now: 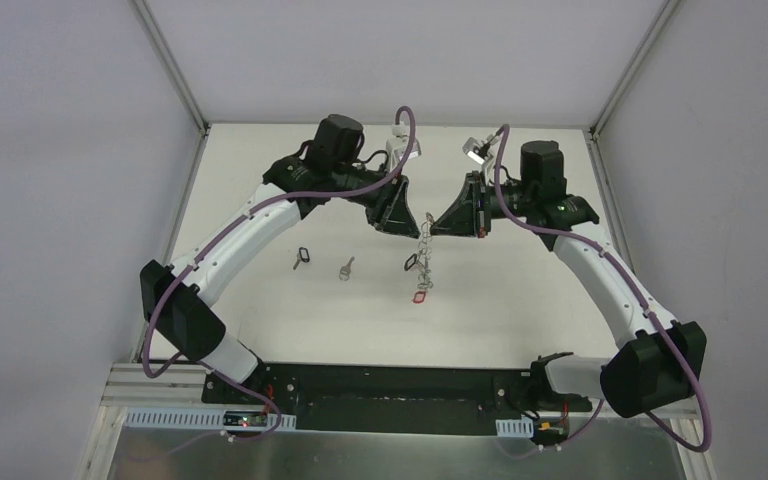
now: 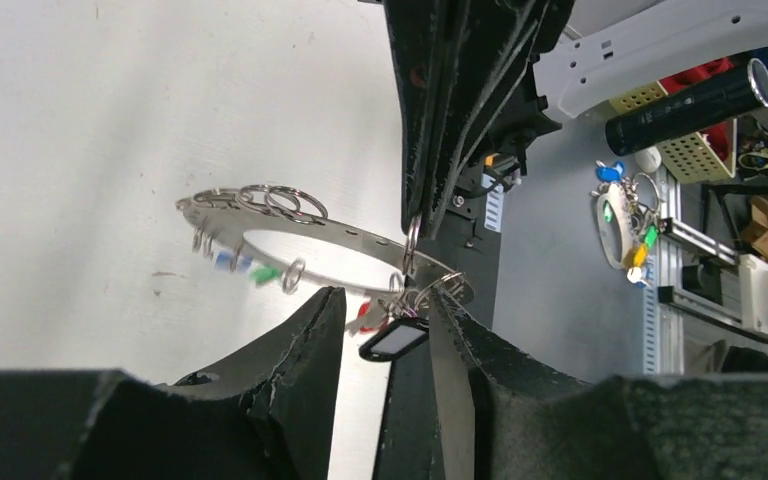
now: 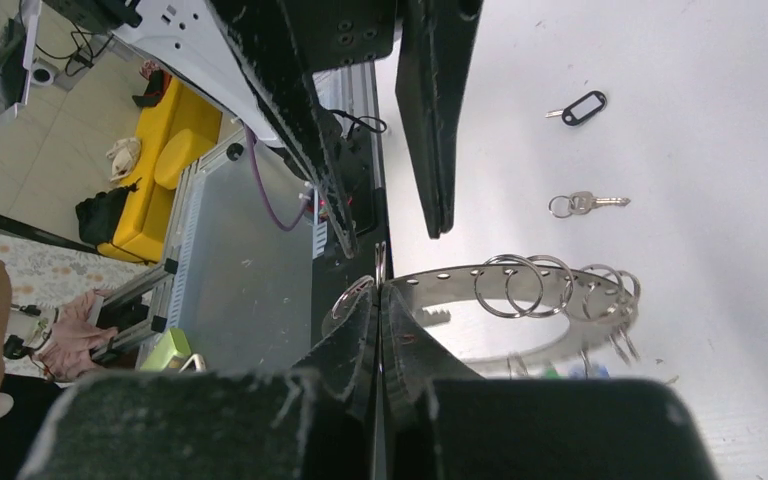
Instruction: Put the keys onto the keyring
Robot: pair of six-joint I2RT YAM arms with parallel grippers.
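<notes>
I am working over a white table, with the white left arm and the white right arm reaching in to meet above its middle. Between them the keyring is hanging off the surface: a large flat silver metal hoop punched with holes, already carrying several small split rings and blurred blue and green tags.

The right gripper is pinching a small split ring on the hoop, jaws fully together on the metal. The left gripper is sitting just beside that spot with its jaws parted partway. A small black tag and a few rings are dangling in the gap, and I am not seeing it clamp anything.

Two pieces are lying on the table, well apart from the hoop: a small black-tagged key and a plain silver key on its own little split ring.

I am judging the hoop stiff and light but slick, likely to swing on a single pinch, so holding it by the small split ring is sound. The loose keys are thin, light and flat against the table, so I am planning to take them by the tag or the ring.
</notes>
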